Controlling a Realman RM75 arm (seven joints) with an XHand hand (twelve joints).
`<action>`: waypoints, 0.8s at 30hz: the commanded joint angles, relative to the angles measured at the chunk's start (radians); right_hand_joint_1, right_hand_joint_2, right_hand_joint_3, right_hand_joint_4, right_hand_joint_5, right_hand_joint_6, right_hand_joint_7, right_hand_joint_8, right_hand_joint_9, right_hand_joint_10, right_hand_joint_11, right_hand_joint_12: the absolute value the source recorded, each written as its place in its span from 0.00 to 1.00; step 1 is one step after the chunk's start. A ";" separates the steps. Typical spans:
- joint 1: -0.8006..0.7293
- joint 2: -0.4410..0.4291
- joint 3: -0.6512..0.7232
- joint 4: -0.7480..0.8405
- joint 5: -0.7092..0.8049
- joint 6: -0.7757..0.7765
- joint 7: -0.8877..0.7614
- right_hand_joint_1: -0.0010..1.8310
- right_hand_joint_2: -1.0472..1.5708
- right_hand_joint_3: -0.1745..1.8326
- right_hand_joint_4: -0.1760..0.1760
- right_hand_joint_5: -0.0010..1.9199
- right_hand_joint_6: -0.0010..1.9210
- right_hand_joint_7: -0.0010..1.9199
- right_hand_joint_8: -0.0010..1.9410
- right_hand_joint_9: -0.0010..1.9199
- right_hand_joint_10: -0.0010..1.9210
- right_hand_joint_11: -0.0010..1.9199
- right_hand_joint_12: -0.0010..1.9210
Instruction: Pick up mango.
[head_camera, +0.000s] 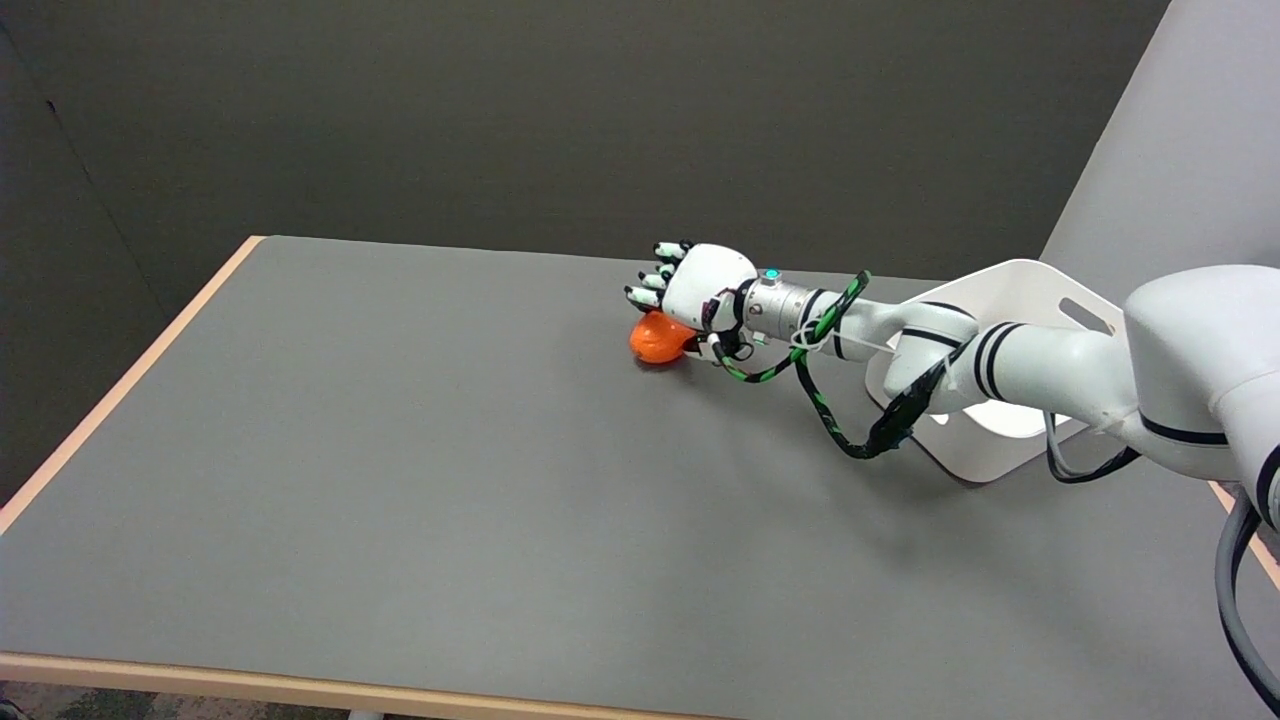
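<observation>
The grey surface (400, 500) with its pale wood edging lay bare along the near side. Farther in, right of centre, the orange mango (657, 341) rested on it, under the right hand (700, 290). The hand's fingers were curled over the fruit's top, but whether they gripped it could not be told. It looked light, smooth and rounded, likely slippery; wrapping its broad middle would suit. A white basket (1000, 440) stood behind the arm, dark walls beyond.
</observation>
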 joint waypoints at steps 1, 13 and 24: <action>-0.012 0.006 0.005 0.002 -0.001 -0.004 0.001 0.56 0.92 0.16 0.38 0.19 0.99 0.31 0.85 0.26 0.86 0.00 0.94; -0.025 0.024 0.083 0.021 -0.001 0.032 -0.007 0.55 0.91 0.20 0.41 0.19 0.99 0.30 0.88 0.27 0.93 0.00 0.97; -0.124 0.150 0.408 -0.021 0.064 0.170 -0.007 0.58 0.88 0.23 0.36 0.22 0.94 0.34 0.85 0.32 0.91 0.04 1.00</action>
